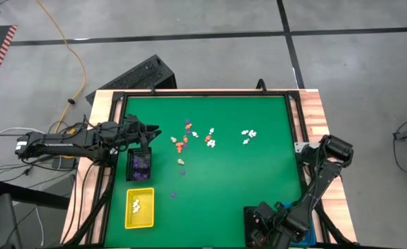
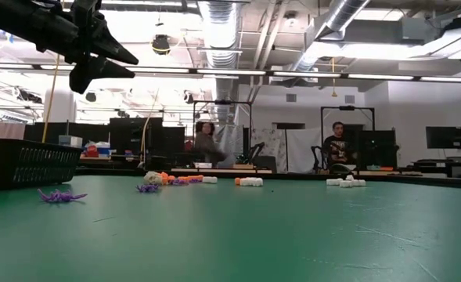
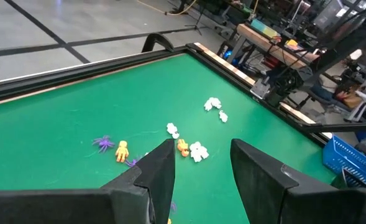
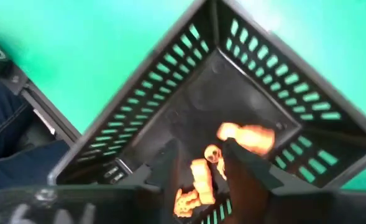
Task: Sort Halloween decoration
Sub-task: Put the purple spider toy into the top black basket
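Left gripper [image 1: 150,135] hangs above the far end of a black tray [image 1: 139,165] at the table's left side, fingers [image 3: 161,171] spread with a clear gap, nothing between them; the tray under it has purple bits inside. Right gripper [image 1: 262,223] sits at the near right corner of the green table [image 1: 244,180], over a second black tray [image 4: 245,81] with slotted walls; its fingers [image 4: 248,165] are parted, nothing pinched. Inside that tray lie orange figurines [image 4: 245,137], some right between and below the fingertips, one looks blurred. Halloween decoration [image 1: 196,135] still unsorted sits loose on the mat around the far middle: an orange and purple cluster [image 1: 181,143] just right of the left gripper, white ones [image 1: 210,142] beside it, another white group [image 1: 248,133] further right, a cream one [image 1: 181,162] nearer, a lone purple one [image 1: 173,195] near the yellow tray. Yellow tray [image 1: 139,220] at the near left holds a few whitish pieces [image 1: 137,205]. Low view: purple spider-like figurine [image 2: 60,196] lies on the mat next to the black basket wall [image 2: 27,163], more pieces in a row further back. Two people [image 2: 205,145] sit in the room behind the table.
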{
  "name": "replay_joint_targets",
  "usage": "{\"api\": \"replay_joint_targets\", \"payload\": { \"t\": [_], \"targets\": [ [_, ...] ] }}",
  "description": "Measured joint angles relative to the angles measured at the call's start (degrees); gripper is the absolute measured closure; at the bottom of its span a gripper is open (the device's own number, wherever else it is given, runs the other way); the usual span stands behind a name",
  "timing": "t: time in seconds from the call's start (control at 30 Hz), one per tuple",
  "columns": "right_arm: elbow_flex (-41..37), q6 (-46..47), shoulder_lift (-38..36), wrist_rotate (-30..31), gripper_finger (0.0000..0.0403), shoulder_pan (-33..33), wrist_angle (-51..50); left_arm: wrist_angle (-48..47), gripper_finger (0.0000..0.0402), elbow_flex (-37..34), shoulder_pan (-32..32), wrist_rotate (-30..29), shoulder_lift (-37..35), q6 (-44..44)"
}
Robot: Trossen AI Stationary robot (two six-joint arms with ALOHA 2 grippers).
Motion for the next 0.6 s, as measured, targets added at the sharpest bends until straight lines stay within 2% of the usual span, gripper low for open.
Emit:
{"api": "replay_joint_targets", "payload": {
  "t": [0.07,0.17,0.3,0.43,0.5,0.6],
  "targets": [
    [0.0,-2.9,-0.9,0.6,0.0241,-0.9,-0.2,0.0,0.0257,0.0,0.0,0.0,0.0,0.1],
    [0.0,-10.8,-3.8,4.8,0.0231,-3.5,-0.1,0.1,0.0257,0.0,0.0,0.0,0.0,0.1],
    [0.0,-26.1,-8.8,17.2,0.0233,-9.3,-1.7,0.1,0.0257,0.0,0.0,0.0,0.0,0.1],
    [0.0,-45.1,-13.0,29.2,0.0238,-17.8,-0.7,0.7,0.0257,0.0,0.0,0.0,0.0,0.1],
    [0.1,-54.8,-14.2,30.8,0.0238,-23.0,1.2,0.8,0.0257,0.0,0.0,0.0,0.0,0.2],
    [0.1,-69.2,-14.6,29.2,0.0237,-31.2,7.0,0.9,0.0257,0.0,0.0,0.0,0.0,0.9]
  ]
}}
